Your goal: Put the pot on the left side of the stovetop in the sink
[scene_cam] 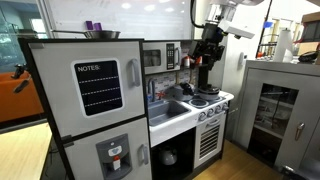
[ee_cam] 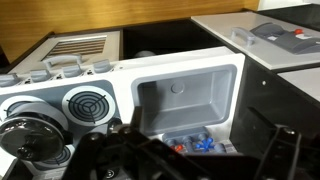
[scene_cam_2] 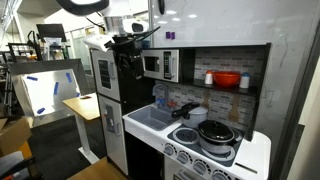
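Pot (scene_cam_2: 215, 133), dark, lid on, sits on the stovetop (scene_cam_2: 252, 150) of a toy kitchen, closest item to the lens in an exterior view. It covers one burner. The bare burner (scene_cam_2: 186, 137) just beside it lies between pot and sink. A row of knobs (scene_cam_2: 186, 160) runs along the front panel below.

Wrist view: the pot shows at the lower left edge (ee_cam: 24, 136), blurred, lid knob visible. Bare burner rings (ee_cam: 87, 103) are next to it, then the sink (ee_cam: 216, 100), a grey rectangular basin with nothing visible inside. Small blue and red items (ee_cam: 192, 146) lie by the basin's near rim; too blurred to name.

Sink in an exterior view (scene_cam_2: 147, 118): grey, set beside the stovetop, well apart from the pot.

Tool (scene_cam_2: 127, 58): black, hanging high over the sink end of the kitchen, clear of everything. In the wrist view its dark fingers (ee_cam: 283, 148) show at the bottom edge, spread wide, nothing between them.

Farther back:
- microwave (scene_cam_2: 157, 66) mounted above the sink
- shelf over the stovetop holding a red bowl (scene_cam_2: 226, 79)
- grey fridge (scene_cam_2: 104, 75) beyond the sink

From the opposite side, the fridge (scene_cam: 85, 100) is nearest and carries a black board marked NOTES (scene_cam: 98, 88). A metal frying pan rests on top of it. Sink (scene_cam: 172, 108) and stovetop (scene_cam: 207, 101) follow; the tool (scene_cam: 208, 47) hangs above them. The pot is visible on the far burner here.
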`<state>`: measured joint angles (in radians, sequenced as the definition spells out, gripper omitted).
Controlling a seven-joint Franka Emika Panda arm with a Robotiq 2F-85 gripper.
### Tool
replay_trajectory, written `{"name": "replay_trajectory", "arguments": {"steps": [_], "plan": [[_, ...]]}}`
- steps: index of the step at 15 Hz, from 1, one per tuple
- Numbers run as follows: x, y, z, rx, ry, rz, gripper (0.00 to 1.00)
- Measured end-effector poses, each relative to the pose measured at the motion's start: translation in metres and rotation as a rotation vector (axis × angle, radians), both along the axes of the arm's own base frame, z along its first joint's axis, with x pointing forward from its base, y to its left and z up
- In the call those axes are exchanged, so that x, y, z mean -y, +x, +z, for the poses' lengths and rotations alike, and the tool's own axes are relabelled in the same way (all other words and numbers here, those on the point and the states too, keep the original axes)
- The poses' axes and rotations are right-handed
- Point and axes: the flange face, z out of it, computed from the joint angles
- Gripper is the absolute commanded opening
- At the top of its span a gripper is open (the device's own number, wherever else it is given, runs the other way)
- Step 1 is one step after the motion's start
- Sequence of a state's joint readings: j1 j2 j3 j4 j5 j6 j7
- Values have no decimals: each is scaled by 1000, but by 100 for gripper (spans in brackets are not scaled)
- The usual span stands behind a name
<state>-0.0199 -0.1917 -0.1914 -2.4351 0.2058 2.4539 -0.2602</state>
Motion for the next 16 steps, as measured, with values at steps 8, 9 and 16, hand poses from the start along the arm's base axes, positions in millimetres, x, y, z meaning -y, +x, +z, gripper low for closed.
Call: {"name": "replay_trajectory", "arguments": {"steps": [8,9,16], "plan": [[0,0,0,0,0,0,100],[0,0,0,0,0,0,100],[-2,-2,-6,-12,2,3,100]]}}
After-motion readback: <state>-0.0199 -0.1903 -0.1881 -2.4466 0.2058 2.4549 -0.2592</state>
